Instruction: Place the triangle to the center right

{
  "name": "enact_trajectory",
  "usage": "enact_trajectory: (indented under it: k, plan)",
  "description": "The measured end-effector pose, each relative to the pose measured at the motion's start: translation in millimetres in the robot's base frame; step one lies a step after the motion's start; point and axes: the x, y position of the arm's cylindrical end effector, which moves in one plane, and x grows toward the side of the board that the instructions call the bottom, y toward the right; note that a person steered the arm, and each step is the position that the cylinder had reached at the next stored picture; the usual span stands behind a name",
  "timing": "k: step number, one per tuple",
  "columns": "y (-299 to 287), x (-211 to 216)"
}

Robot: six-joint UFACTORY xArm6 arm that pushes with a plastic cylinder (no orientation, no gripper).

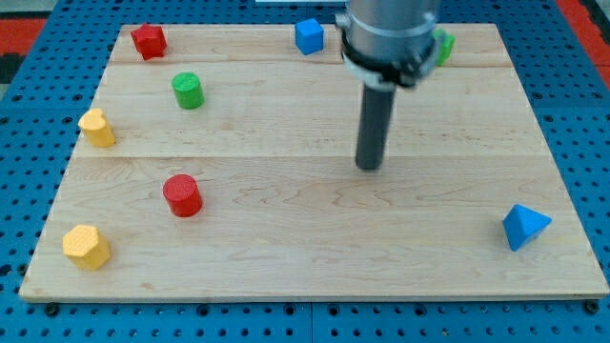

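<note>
In the camera view, a pale wooden board lies on a blue pegboard surface. My tip rests on the board a little right of its centre, well apart from every block. The arm has no claw at all, only the straight dark rod, so there is nothing to spread or pinch.

The blue triangle, the task's block, sits near the board's bottom-right corner, close to the right edge and well below and to the right of my tip.

Along the top edge, a red block with an irregular, star-like outline sits near the top-left corner, a blue cube sits near the middle, and a green block shows only partly behind the arm's body, so I cannot tell its shape.

A green cylinder stands in the upper-left area. A yellow block sits at the left edge, its shape unclear. A red cylinder stands left of centre in the lower half. A yellow hexagonal block sits near the bottom-left corner.
</note>
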Motion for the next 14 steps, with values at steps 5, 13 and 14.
enact_trajectory:
  k: [5,13,14]
  plan:
    - [112.6,122.7]
    - [146.9,-29.8]
    - [133.2,-45.0]
